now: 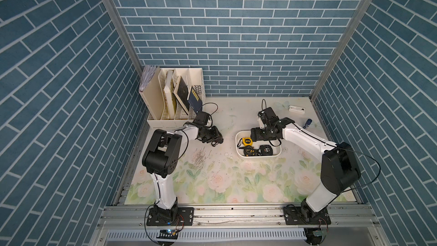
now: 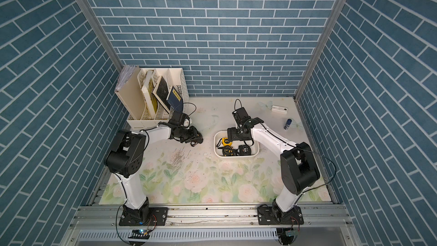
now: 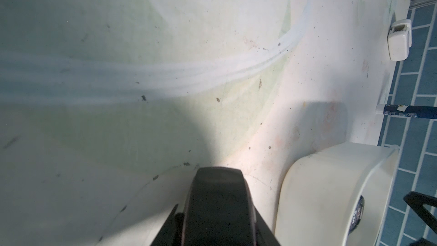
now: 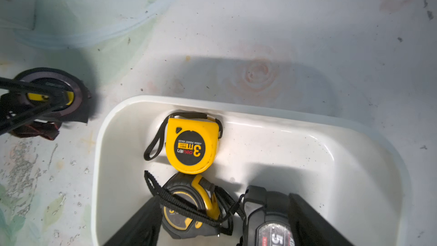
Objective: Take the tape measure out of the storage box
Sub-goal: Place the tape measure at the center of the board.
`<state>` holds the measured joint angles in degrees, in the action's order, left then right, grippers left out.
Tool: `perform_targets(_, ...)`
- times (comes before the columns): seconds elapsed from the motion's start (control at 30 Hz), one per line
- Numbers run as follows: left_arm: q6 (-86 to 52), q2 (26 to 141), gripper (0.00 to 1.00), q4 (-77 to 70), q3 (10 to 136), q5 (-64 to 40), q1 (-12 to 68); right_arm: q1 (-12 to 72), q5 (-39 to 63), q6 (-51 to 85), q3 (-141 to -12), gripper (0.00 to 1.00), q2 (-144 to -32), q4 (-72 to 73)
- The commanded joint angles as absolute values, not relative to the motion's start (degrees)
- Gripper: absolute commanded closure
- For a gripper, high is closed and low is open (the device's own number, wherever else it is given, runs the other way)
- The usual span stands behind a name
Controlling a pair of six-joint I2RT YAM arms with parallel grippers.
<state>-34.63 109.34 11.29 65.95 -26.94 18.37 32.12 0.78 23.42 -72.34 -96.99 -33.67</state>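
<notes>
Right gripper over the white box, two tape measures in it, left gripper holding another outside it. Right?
No: three, not two. The right wrist view shows a yellow tape, a black-and-yellow tape and a black tape in the storage box. Rest stands: right gripper over it, left gripper holding a fourth tape outside it.
</notes>
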Motion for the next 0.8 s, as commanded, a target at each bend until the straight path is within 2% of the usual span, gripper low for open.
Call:
perform_targets(0.0, -33.31, 111.80, 0.62, 12.43, 65.67, -22.73, 18.02, 32.03, -1.14, 25.47, -74.25, 0.17, -98.76, -37.08)
perform_targets(0.07, -33.31, 111.56, 0.50, 12.94, 65.48, -22.44, 18.02, 32.05, -2.02, 25.75, -74.66, 0.17, -99.22, -38.03)
perform_targets(0.17, -33.31, 111.33, 0.37, 13.70, 65.39, -21.70, 18.02, 32.03, -2.48, 25.75, -74.58, 0.17, -99.23, -38.89)
perform_targets(0.5, -33.09, 111.86, 0.24, 16.67, 65.65, -20.18, 17.93, 32.07, -0.83, 24.81, -75.00, 0.15, -100.34, -39.85)
perform_targets(0.63, -32.76, 109.23, 0.10, 18.14, 64.36, -18.55, 17.93, 32.17, 0.69, 24.52, -76.00, 0.15, -101.58, -39.17)
perform_targets(0.77, -32.61, 105.91, 0.04, 19.71, 63.15, -17.11, 17.85, 32.14, 2.11, 24.61, -76.37, 0.14, -102.51, -38.07)
